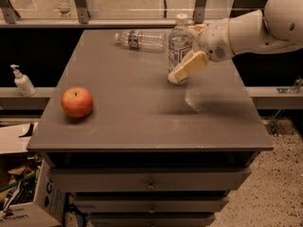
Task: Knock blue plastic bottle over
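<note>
The blue plastic bottle (178, 44) stands upright right of centre near the back of the surface (142, 122), long axis vertical, white cap on top. The gripper (185, 52) reaches in from the right at mid-height. Its jaws are spread wide, one in front of the bottle's lower body and one behind its shoulder; contact cannot be confirmed. The bottle lies just left of the wrist, so a leftward sweep would probably tip it toward the slimmer clear bottle (142, 38) lying beyond, well away from the apple (77, 101).
</note>
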Available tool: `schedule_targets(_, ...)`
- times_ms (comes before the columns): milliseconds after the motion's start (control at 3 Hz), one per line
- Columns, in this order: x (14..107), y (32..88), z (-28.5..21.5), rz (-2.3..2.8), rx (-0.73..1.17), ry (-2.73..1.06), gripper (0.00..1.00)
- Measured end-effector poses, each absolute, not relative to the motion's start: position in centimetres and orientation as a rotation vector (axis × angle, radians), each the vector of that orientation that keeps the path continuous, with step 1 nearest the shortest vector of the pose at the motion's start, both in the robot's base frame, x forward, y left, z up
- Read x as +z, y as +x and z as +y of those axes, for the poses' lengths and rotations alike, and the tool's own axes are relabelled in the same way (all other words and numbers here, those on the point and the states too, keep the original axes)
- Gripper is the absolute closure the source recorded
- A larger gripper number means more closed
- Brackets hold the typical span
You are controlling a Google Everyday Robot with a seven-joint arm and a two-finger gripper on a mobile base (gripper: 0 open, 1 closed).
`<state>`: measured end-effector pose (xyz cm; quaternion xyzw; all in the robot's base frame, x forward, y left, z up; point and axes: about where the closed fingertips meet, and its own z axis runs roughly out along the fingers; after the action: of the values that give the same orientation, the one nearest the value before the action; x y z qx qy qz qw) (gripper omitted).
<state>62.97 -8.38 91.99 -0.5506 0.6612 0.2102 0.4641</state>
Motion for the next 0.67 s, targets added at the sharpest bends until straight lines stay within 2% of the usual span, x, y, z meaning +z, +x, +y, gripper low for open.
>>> schedule_targets(667,94.0,62.0,-5.0,1.548,0.579,-1.311,0.00)
